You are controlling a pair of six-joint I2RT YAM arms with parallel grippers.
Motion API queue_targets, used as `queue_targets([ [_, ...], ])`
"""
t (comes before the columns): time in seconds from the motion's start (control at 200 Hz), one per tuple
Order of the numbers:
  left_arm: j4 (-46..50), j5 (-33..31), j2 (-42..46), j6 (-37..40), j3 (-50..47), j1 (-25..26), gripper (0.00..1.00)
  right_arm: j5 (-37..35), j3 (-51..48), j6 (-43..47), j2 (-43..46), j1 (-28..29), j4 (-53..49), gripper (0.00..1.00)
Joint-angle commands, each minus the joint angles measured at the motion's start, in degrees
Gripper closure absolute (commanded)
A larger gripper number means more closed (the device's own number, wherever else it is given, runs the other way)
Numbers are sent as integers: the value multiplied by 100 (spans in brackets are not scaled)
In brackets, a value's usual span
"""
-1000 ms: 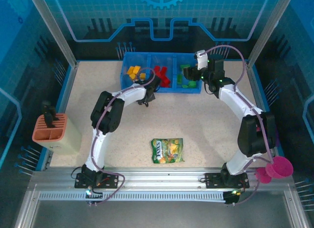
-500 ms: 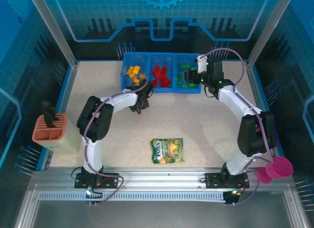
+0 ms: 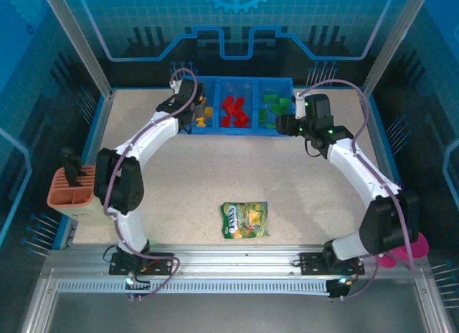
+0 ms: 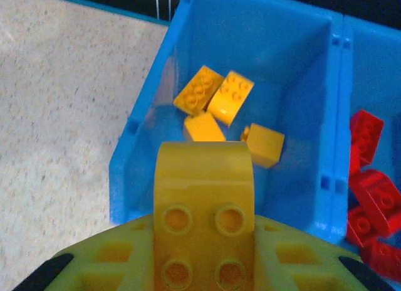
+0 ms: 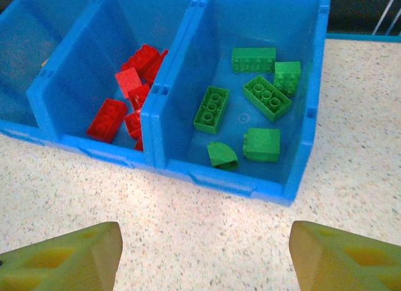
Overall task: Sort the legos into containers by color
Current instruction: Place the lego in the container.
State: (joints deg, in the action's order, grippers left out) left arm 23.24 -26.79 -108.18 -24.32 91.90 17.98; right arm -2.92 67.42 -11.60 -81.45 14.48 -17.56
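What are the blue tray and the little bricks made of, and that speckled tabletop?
Blue tray: apparently moulded plastic, smooth with faint sheen on its walls. Bricks: hard glossy plastic, crisp studs catching light. Tabletop: matte speckled beige, perhaps laminate or stone-look composite; unclear.

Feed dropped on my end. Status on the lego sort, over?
Left gripper shut on a yellow lego, at the yellow compartment. Right gripper open, empty, facing the green compartment. Candy bag near the table's front edge, not in the way.
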Motion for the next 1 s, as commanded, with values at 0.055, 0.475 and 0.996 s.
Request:
queue_targets([
  [0.055, -753, 29, -831, 532, 349, -99, 79, -516, -417, 15, 505, 133, -515, 13],
  [0.475, -861, 165, -2521, 773, 2017, -435, 78, -797, -698, 165, 692, 158, -767, 0],
  [0.996, -981, 265, -2760, 824, 2418, -508, 53, -1000, -328, 416, 395, 170, -999, 0],
])
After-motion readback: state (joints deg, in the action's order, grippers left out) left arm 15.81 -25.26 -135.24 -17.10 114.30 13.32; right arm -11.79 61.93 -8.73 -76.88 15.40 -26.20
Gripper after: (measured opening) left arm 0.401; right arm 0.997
